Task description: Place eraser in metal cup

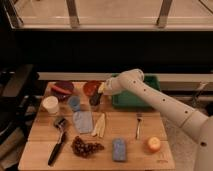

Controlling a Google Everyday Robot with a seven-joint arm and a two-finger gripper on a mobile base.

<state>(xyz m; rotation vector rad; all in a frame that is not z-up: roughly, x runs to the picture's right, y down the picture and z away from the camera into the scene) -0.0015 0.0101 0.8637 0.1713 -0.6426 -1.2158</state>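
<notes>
My gripper (101, 91) is at the end of the white arm that reaches in from the right, at the back middle of the wooden table. It hangs just above the small metal cup (95, 106), which stands in front of the orange-red bowl. A dark oblong shape, the eraser (95, 99), sits tilted right under the gripper's tip at the cup's mouth. I cannot tell whether it is held or rests in the cup.
A green tray (134, 99) lies right of the gripper. An orange-red bowl (91, 87), dark red bowl (62, 89), light-blue cup (74, 103) and white cup (50, 104) stand left. Nearer are a blue cloth (83, 121), fork (138, 125), orange (153, 144), blue sponge (118, 149), grapes (86, 146) and a black-handled tool (56, 147).
</notes>
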